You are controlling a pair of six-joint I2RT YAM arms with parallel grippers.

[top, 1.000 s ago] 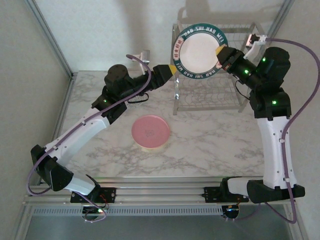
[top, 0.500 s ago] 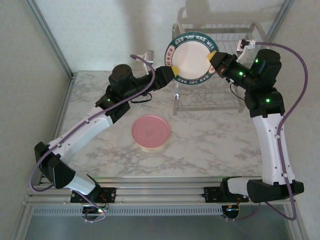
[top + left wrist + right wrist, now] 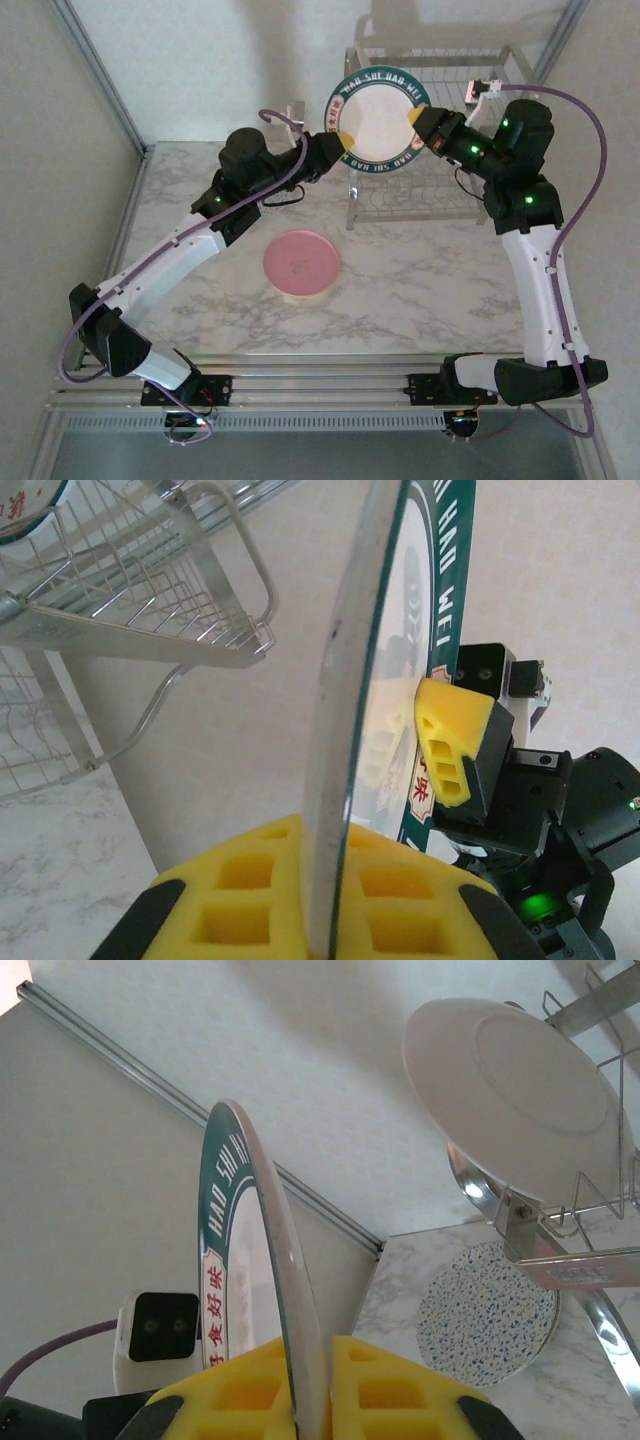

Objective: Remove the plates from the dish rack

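A pink plate lies flat on the marble surface, not far from the arms' bases. Past it, the teal plate is up in the air, standing on its edge. The left fingers pinch its left rim. The right fingers pinch its right rim. Each pair of yellow fingers is pressed onto the plate, one finger on each side of it. The plate has a white middle and letters on its teal rim. Just behind it stands the shiny rack, at the far side of the surface. A white plate leans in the rack's top basket. A speckled plate lies flat low down by the rack's leg.
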